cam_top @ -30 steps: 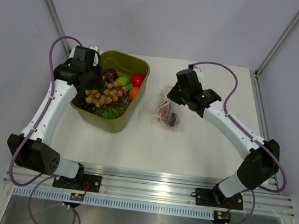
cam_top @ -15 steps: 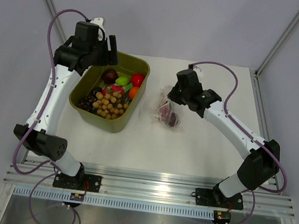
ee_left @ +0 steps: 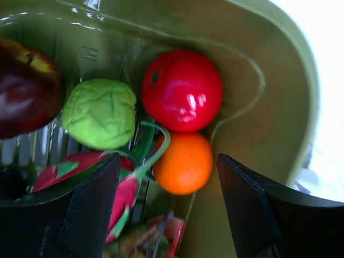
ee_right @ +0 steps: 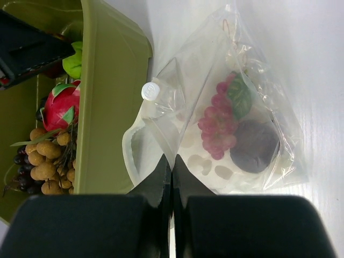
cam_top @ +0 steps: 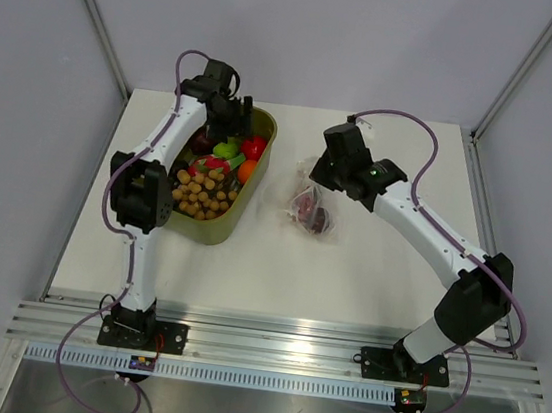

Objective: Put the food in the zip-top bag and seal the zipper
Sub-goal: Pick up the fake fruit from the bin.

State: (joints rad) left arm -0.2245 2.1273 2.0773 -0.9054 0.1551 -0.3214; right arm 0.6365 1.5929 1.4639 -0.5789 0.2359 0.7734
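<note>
Now that the left arm has swung across the olive tub [cam_top: 215,229] from its left side, the left gripper [ee_left: 169,164] hangs with fingers spread and empty, where a second ago they were nearly closed. An orange toy fruit [ee_left: 185,164] sits directly below, between its fingers. A red toy fruit [ee_left: 183,90] lies just beyond, and a green toy vegetable [ee_left: 99,113] sits off to one side.

The right gripper [ee_right: 172,166] has not moved. It stays clenched on the edge of the zip-top bag [ee_right: 269,134], which lies on the counter [cam_top: 348,276] just ahead of it, holding pink grapes [ee_right: 217,126] and a dark purple piece [ee_right: 253,145]. Another pick appears to be starting, and sealing is still to come.
</note>
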